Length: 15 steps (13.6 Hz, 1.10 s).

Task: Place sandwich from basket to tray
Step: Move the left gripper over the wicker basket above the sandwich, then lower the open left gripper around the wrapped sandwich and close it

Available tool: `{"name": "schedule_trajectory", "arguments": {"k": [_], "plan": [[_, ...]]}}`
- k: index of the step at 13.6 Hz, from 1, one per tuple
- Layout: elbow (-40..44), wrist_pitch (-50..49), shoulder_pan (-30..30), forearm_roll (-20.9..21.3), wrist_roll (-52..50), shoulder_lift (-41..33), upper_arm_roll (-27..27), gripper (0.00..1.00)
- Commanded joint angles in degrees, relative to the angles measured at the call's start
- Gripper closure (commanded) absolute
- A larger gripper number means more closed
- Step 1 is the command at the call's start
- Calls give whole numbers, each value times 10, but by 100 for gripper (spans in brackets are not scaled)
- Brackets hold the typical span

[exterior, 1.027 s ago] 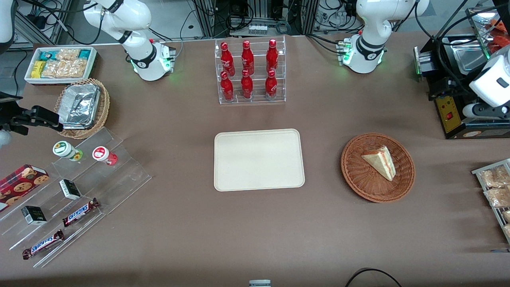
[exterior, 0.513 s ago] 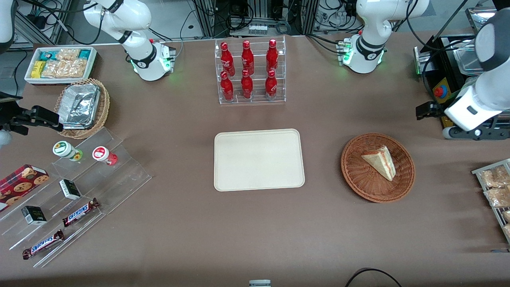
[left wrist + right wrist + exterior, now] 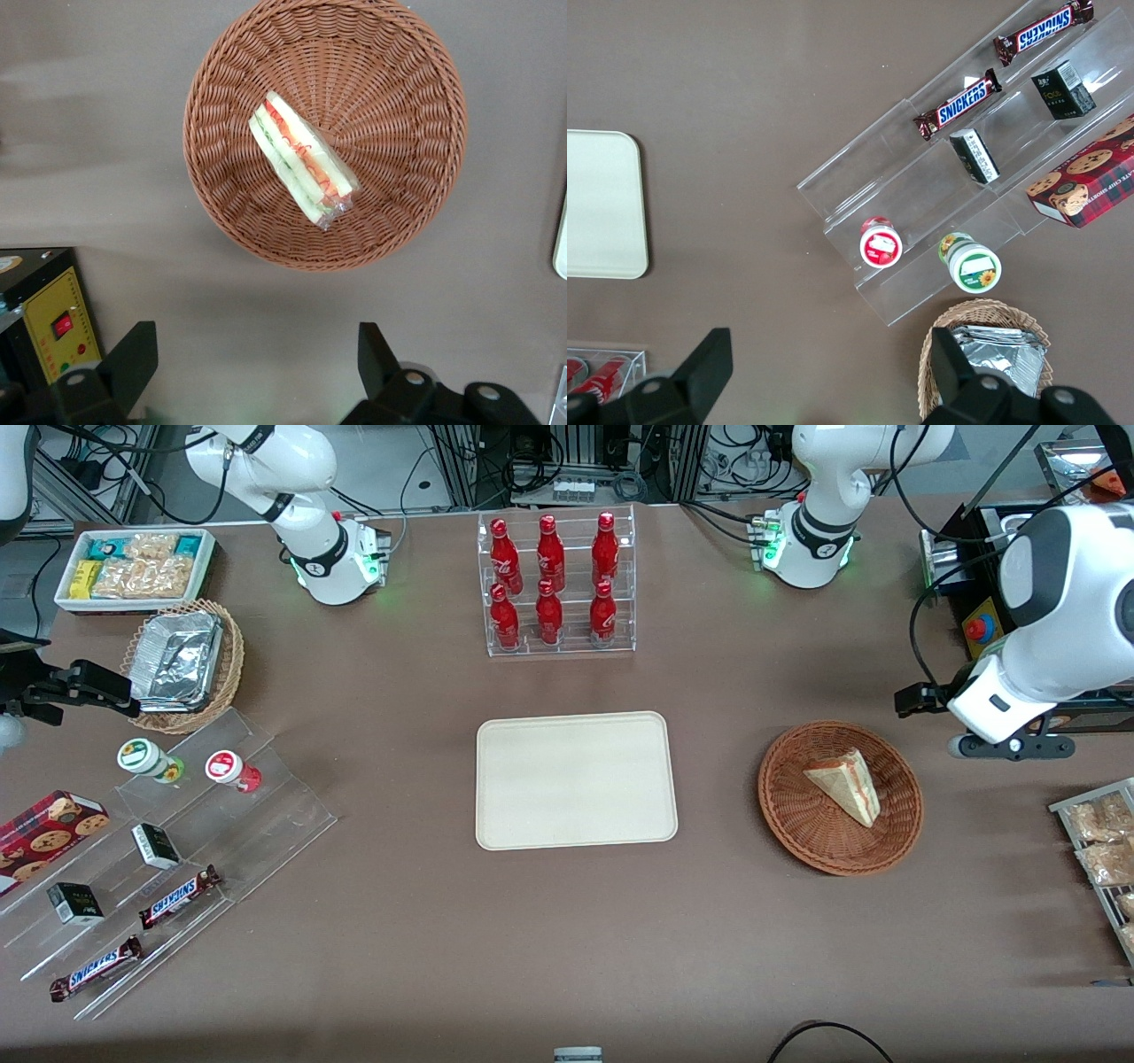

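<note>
While my pincer (image 3: 257,372) hangs with its fingers (image 3: 131,354) spread wide and nothing between them, the wrapped sandwich (image 3: 301,158) lies just ahead of it in the reddish-brown wicker basket (image 3: 425,177), untouched. My pincer (image 3: 917,700) is above the counter (image 3: 532,939) beside the basket's (image 3: 788,824) rim. The cream tray (image 3: 576,779) sits well apart, toward the parked arm's end.

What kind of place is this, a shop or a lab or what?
Most likely a robotics lab staged as a snack counter: Coca-Cola bottles in a clear rack, Snickers bars on acrylic steps, cable-filled racks above the table. The left gripper, open, hovers beside the basket holding the sandwich; the tray waits.
</note>
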Motion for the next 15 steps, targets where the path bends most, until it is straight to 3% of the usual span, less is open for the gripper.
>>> {"name": "schedule_trajectory", "arguments": {"k": [1, 4, 11, 15], "plan": [[-9, 34, -3, -5, -30, 20, 3, 0], [-46, 101, -3, -5, -94, 32, 2, 0], [-106, 211, -27, -5, -363, 46, 1, 0], [-143, 290, -33, -5, -451, 60, 1, 0]]}}
